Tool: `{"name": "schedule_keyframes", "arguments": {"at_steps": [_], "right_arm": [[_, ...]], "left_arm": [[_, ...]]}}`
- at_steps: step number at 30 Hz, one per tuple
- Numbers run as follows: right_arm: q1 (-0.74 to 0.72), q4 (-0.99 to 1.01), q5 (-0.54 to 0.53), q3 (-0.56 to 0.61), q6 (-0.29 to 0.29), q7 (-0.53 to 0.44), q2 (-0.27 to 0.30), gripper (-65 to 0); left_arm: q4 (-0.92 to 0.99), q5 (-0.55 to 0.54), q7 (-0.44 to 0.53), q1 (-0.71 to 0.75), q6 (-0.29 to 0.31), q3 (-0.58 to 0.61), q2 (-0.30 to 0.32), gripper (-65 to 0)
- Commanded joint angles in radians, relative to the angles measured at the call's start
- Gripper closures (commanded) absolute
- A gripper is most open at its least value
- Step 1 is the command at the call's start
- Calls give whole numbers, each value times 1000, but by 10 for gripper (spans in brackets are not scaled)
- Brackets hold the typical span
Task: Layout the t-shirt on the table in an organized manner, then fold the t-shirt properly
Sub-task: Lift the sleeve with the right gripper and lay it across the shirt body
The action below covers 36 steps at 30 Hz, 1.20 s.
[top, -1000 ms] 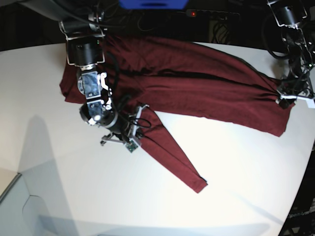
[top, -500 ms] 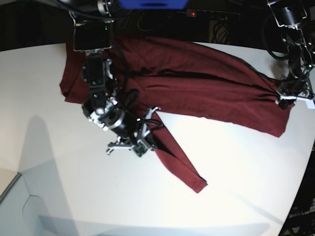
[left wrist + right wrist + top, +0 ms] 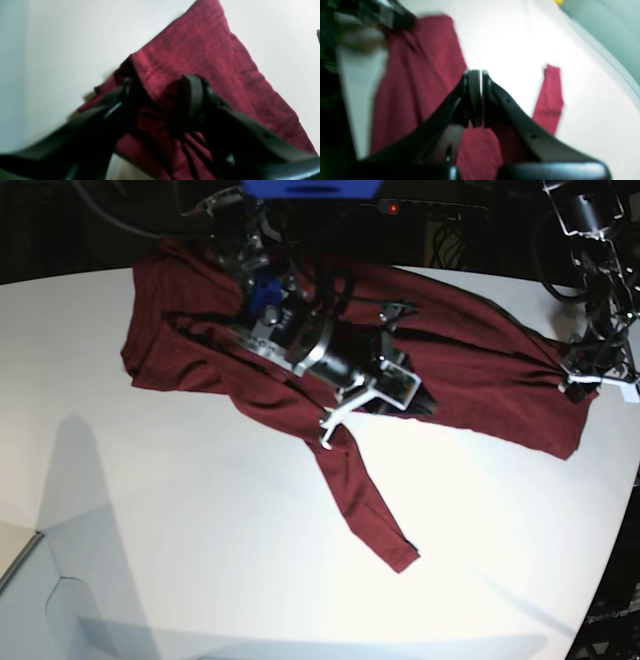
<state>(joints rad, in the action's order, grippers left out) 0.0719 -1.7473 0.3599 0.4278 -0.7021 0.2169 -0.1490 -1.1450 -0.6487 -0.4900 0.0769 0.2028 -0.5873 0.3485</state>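
T-shirt (image 3: 480,380): maroon, long-sleeved, spread wrinkled across the far half of the table (image 3: 200,560); one sleeve (image 3: 365,510) trails toward the near edge.
Left gripper (image 3: 160,100): at the shirt's right-hand corner in the base view, jaws partly apart with a bunch of maroon fabric clamped between them.
Right gripper (image 3: 478,97): pads pressed together, nothing seen between them, hovering over the shirt's middle.
Right arm (image 3: 330,355): reaches across the garment from the far side.
Right wrist view: blurred.
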Motion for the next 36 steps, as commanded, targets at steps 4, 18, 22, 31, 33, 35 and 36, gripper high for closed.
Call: {"name": "schedule_keyframes", "arguments": {"at_steps": [4,18,22,31,33,35,36], "right_arm": [[-47,53,-8,-45,4,-15,-8,0],[-214,323,-8,-143,91,121,-5,-317],[-257,441,-9,-146,92,78,-5,-316],[-338,607,-9,-154,95,25,-2,-315],[-355,633,-11,-154,95,25,-2,-315],[-367,648,-12,-166,95,25,-2,-315],[-369,650,-12,-180,95,23,-2,-315]], "left_arm": [[-8,-6,-6,-6,-4,-3,14,-262],[-7,-9,-8,-7,-4,-3,14,-262],[-7,-9,-8,-7,-4,-3,13,-262],[-7,-10,-8,-7,-4,-3,13,-262],[-7,-10,-8,-7,-4,-3,13,-262],[-7,-10,-8,-7,-4,-3,13,-262],[-7,-10,-8,-7,-4,-3,13,-262]]}}
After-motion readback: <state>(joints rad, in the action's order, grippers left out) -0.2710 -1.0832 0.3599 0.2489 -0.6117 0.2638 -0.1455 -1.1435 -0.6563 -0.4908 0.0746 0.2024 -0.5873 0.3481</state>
